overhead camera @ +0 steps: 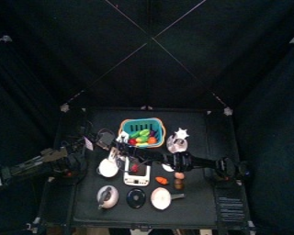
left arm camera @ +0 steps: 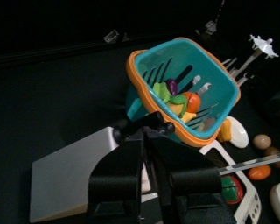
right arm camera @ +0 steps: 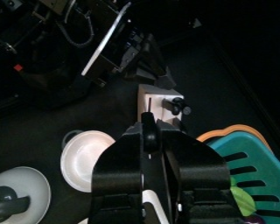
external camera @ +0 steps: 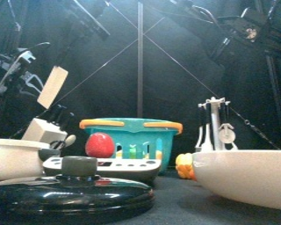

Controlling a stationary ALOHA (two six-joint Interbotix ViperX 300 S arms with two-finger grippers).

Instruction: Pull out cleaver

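1. in the left wrist view we see the left gripper [left arm camera: 143, 131] part open by the knife block, whose broad grey side spreads out to one side of the jaws.
2. in the front view the cleaver [external camera: 54, 87] is up in the air, tilted, above the white knife block [external camera: 43, 131] at the left side of the table; the blade looks clear of the block, though we cannot tell this for certain.
3. the right wrist view shows a plate on the left arm, a pale strip slanting up beyond the knife block [right arm camera: 161, 106], with the left arm's dark body beside it.
4. the right gripper [right arm camera: 149, 131] is high above the knife block; its jaws stand close together on the cleaver's dark handle, but we cannot tell how firmly they grip it.
5. a teal basket [external camera: 131, 139] with an orange rim stands behind the block near the table's middle, holding toy food, a red piece [external camera: 98, 145] at its front.
6. a black lidded pan [external camera: 70, 193] sits nearest the front camera, a white bowl [external camera: 246, 176] at the right, and another white bowl [external camera: 11, 158] at the left.
7. a metal utensil stand [external camera: 213, 123] rises to the right of the basket.
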